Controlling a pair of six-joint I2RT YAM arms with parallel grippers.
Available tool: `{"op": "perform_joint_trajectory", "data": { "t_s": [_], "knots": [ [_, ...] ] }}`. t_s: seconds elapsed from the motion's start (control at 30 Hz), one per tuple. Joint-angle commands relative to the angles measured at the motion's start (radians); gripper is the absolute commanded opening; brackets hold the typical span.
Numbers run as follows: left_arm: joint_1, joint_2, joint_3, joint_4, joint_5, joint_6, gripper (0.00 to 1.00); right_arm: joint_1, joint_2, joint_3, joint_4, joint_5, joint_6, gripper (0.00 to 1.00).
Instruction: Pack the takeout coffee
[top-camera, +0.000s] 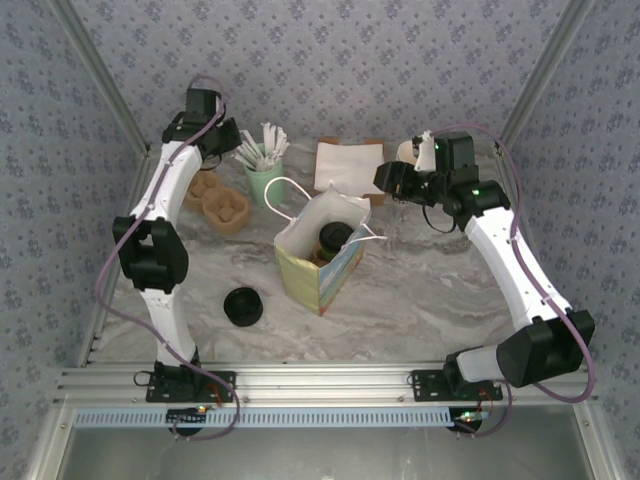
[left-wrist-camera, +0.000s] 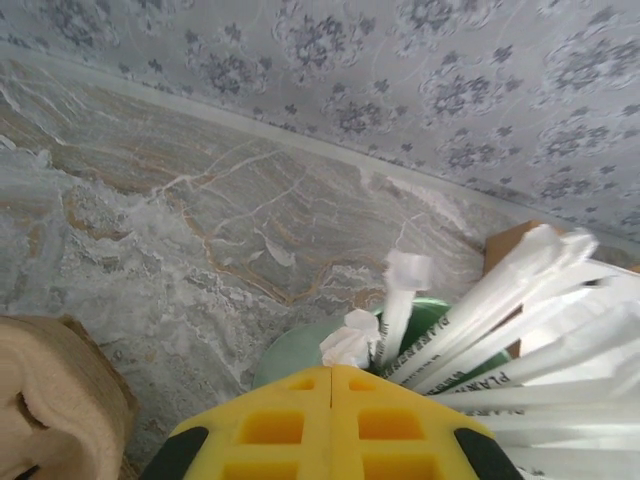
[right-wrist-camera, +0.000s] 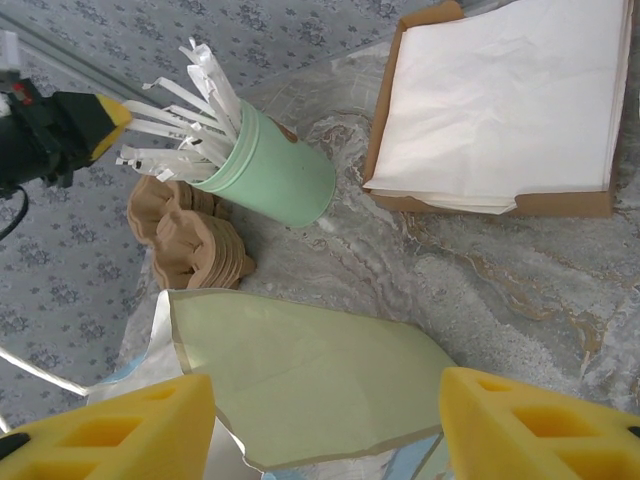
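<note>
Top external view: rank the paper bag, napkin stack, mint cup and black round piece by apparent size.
1. paper bag
2. napkin stack
3. mint cup and black round piece: these look alike, so they are left unranked.

Bright, even light, soft shadows. My left fingers (left-wrist-camera: 270, 425) blur up close; marble (left-wrist-camera: 200, 230) beyond them is sharp.

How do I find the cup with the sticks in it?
Start at the paper bag in the middle of the table. Behind it to the left stands a pale green cup, between brown cup trays and a box of napkins. Only it has white sticks fanning out.
</note>
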Motion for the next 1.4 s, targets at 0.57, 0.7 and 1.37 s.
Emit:
{"op": "perform_joint_trajectory", "data": {
  "t_s": [0.57,0.7,1.37],
  "knots": [
    [-0.124,-0.061,0.149,-0.177,0.101,0.05,0.13,-0.009,0.008,0.023,0.0,-0.023,-0.014,0.63],
    [-0.148,-0.082,0.086,-0.135,0.149,0.025,0.14,-0.009,0.006,0.016,0.001,-0.022,-0.015,0.63],
    [-0.139,-0.171,-0.064,-0.058,0.121,0.018,0.24,-0.009,-0.005,0.0,0.013,-0.026,0.0,0.63]
  ]
}}
